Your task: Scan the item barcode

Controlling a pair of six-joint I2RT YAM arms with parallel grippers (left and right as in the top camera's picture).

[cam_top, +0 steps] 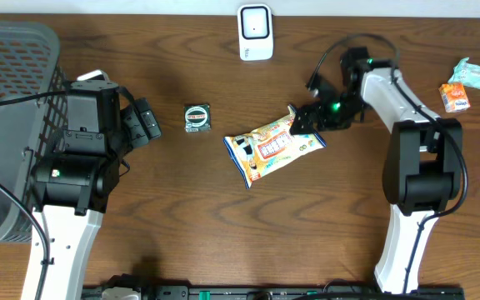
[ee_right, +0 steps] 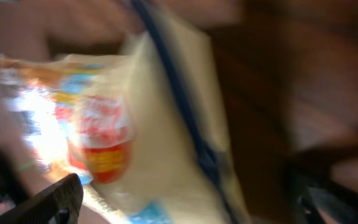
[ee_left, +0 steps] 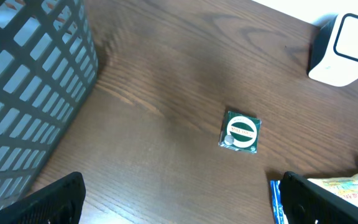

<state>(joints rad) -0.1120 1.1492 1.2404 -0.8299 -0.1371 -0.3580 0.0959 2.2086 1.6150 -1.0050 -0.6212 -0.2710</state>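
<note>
The snack bag (cam_top: 273, 148) lies flat on the wooden table (cam_top: 223, 233), near the middle, with its printed face up and its long side running from lower left to upper right. The right gripper (cam_top: 304, 118) sits at the bag's upper right corner, low over the table. In the blurred right wrist view its two fingers (ee_right: 42, 202) stand wide apart at the bottom corners, released, with the bag spread out ahead of them and between them. Whether a finger touches the bag's edge cannot be told.

The left gripper (cam_top: 147, 121) hangs well to the left of the bag, just beside the grey basket (cam_top: 7, 100). It is spread wide too and holds nothing. A small green packet (cam_top: 197, 117) lies on the table between the left gripper and the bag, apart from both.

The white scanner (cam_top: 255, 32) stands at the far edge of the table, up and to the left of the bag's top corner and well apart from it. A few small packets (cam_top: 465, 83) lie at the far right.
</note>
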